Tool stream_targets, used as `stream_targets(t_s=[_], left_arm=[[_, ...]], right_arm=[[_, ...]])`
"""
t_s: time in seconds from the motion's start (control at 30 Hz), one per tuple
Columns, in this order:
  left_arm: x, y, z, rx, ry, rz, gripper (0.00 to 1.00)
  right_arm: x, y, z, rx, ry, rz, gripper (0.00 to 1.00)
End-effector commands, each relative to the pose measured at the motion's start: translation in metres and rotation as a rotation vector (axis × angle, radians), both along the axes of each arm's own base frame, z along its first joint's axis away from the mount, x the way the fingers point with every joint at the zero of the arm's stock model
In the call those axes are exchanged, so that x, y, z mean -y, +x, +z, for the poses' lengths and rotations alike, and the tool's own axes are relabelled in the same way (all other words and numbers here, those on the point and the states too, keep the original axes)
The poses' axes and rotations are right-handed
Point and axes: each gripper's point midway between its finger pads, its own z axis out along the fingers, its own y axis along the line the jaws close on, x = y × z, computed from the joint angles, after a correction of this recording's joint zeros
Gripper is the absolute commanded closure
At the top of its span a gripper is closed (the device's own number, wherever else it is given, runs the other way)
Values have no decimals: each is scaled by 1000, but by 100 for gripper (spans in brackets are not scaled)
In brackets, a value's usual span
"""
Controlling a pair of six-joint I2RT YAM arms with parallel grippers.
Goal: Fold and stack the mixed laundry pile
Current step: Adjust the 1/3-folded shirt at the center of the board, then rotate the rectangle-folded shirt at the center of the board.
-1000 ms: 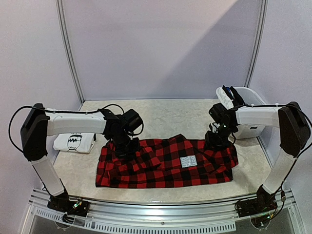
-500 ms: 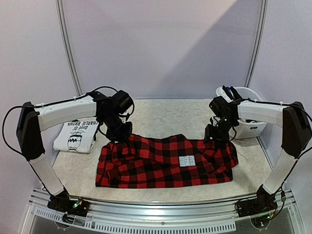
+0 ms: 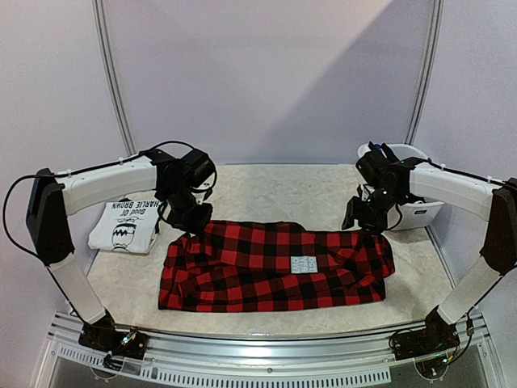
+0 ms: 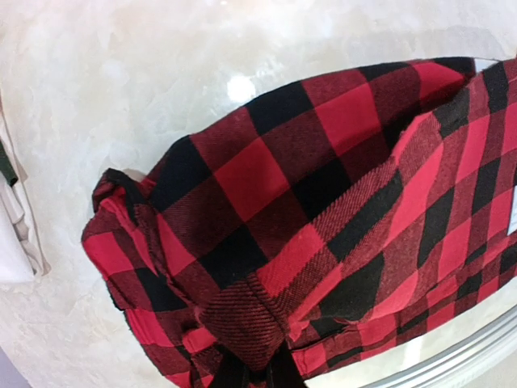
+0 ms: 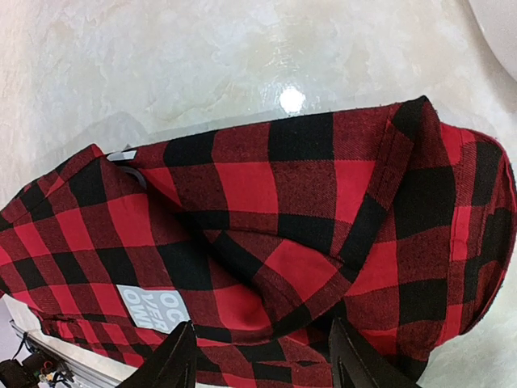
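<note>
The left gripper point(image 4: 252, 373) is pinching a bunched fold of the red-black plaid garment point(image 4: 323, 210), its jaws closed on the cloth at the far left corner. The right gripper point(image 5: 266, 364) is hanging over the garment's right end with its fingers point(image 5: 179, 360) apart, seemingly gripping nothing. The plaid is lying spread across the table point(image 3: 266, 190), with a white T-shirt point(image 3: 125, 228) sitting to its left and a white tub point(image 3: 416, 212) at the far right.

Lilac walls point(image 3: 266, 73) w/ metal poles point(image 3: 113, 81), marble-look tabletop point(image 3: 275, 190), bright glare spot point(image 4: 240, 87).
</note>
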Motion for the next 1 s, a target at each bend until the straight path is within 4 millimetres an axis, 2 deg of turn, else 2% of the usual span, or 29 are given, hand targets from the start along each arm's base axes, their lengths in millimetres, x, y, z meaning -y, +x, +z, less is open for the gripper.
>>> stream_targets(t_s=[0.0, 0.3, 0.5, 0.67, 0.77, 0.87, 0.97], left_arm=[[-18, -4, 7, -8, 26, -4, 100], [-34, -38, -13, -86, 15, 82, 100], [-25, -66, -38, -198, -50, 140, 100], [-20, -93, -50, -267, -42, 129, 100], [-35, -92, -54, -230, 40, 130, 100], [-49, -81, -55, -167, 117, 137, 100], [-54, -71, -57, -115, 152, 134, 100]], right_arm=[[8, -9, 5, 1, 2, -46, 43], [12, -19, -4, -10, 21, -83, 43], [12, -18, -8, -12, 15, -84, 43], [12, -16, -13, -22, 6, -80, 43], [10, -16, -17, -27, 9, -75, 43], [8, -18, -25, -51, 11, -65, 43], [7, -23, -31, -66, 18, -58, 43]])
